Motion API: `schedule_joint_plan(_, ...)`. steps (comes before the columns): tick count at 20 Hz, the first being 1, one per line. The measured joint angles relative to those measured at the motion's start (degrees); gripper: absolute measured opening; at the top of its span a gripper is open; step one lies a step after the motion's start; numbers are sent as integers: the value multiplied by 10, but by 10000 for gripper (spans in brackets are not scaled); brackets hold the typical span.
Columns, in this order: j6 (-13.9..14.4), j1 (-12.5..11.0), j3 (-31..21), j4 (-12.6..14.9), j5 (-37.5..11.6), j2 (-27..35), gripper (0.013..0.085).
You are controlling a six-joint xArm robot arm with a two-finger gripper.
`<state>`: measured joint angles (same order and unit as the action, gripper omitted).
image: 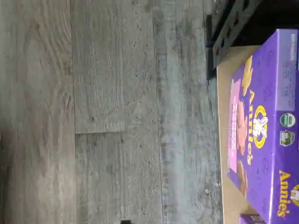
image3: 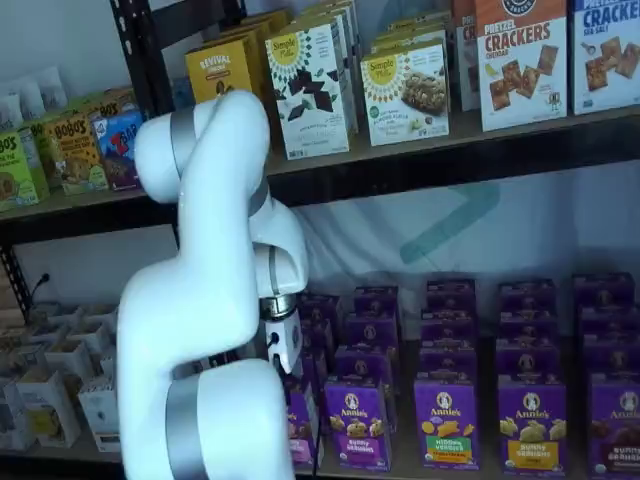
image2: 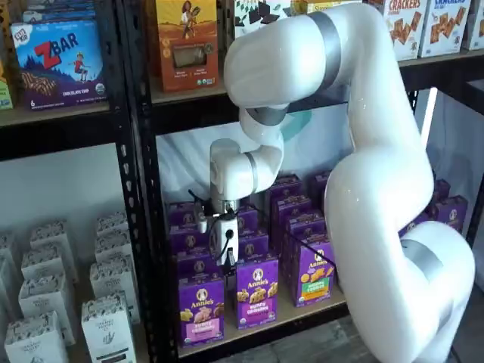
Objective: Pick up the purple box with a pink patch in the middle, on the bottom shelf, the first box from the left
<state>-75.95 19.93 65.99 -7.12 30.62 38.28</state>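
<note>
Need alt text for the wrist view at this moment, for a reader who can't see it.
A purple box, an Annie's carton with a pink patch on its front, stands at the end of a light wooden bottom shelf along one edge of the picture. Grey wood-plank floor fills most of the frame, with a black perforated rack upright by the shelf's corner. The end effector does not show here.

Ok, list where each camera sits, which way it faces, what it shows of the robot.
Wrist view: on the wrist, facing grey floorboards and the purple box at the bottom shelf edge; no fingers visible.
A shelf view: fronts the rack; white arm and gripper over the box.
A shelf view: angled; arm hides most of the gripper.
All share the purple box.
</note>
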Motion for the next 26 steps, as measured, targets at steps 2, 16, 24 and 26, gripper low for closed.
schedule_joint_plan(2,13,1,6,14,-15,11,850)
schedule_joint_plan(16,-21,8,89,-32,-41,90,850)
schedule_joint_plan(24,4,10,141,-5,-33,133,850)
schedule_joint_plan(26,15,9,153,8,-30,143,850)
